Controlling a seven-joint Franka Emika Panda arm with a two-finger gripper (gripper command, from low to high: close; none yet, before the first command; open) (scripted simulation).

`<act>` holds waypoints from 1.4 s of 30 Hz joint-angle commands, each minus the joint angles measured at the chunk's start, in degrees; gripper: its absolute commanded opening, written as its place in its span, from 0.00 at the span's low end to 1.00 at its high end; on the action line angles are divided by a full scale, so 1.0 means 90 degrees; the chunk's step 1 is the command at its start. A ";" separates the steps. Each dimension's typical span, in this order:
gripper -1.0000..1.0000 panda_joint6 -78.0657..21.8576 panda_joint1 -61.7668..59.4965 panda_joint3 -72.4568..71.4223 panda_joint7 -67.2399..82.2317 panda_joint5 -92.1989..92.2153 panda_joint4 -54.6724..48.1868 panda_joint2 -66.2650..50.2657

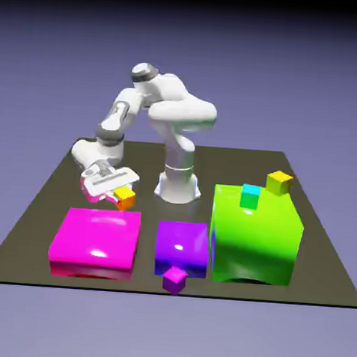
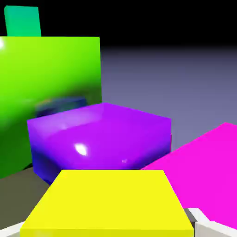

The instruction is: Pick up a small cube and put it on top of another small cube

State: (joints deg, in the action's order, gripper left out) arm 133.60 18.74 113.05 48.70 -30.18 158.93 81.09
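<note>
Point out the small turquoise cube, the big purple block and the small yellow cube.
turquoise cube [image 1: 250,197]: exterior view, front side
purple block [image 2: 99,136]: hand view, top face
yellow cube [image 2: 111,199]: hand view, top face

A dark tabletop [image 1: 145,209] carries magenta, purple and green blocks.

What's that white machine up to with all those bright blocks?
The robot's gripper holds a small yellow-orange cube, near the big magenta block. The job is to set it on another small cube, apparently the turquoise one on top of the large green block. It isn't there yet; nothing sits on the turquoise cube.
</note>
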 commanded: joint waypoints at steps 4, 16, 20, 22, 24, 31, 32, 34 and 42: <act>0.00 0.0416 0.0923 -0.0245 -0.0798 -0.0416 0.0083 0.0333; 0.00 0.1640 0.3692 -0.0981 -0.3192 -0.1668 0.0330 0.1332; 0.00 0.2049 0.4615 -0.1226 -0.3990 -0.2086 0.0413 0.1665; 0.00 0.2253 0.5076 -0.1349 -0.4389 -0.2294 0.0454 0.1832; 0.00 0.2457 0.5538 -0.1471 -0.4789 -0.2503 0.0495 0.1998; 0.00 0.3137 0.6708 -0.1122 -0.5248 -0.3159 0.0448 0.2025; 0.00 0.3350 0.6939 -0.1046 -0.5345 -0.3313 0.0376 0.1931; 0.00 0.3775 0.7400 -0.0892 -0.5540 -0.3620 0.0233 0.1743; 1.00 0.3263 0.6845 -0.1077 -0.5306 -0.3250 0.0406 0.1969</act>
State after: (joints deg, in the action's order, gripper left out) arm 162.97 80.35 103.36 0.95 -59.43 162.58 98.81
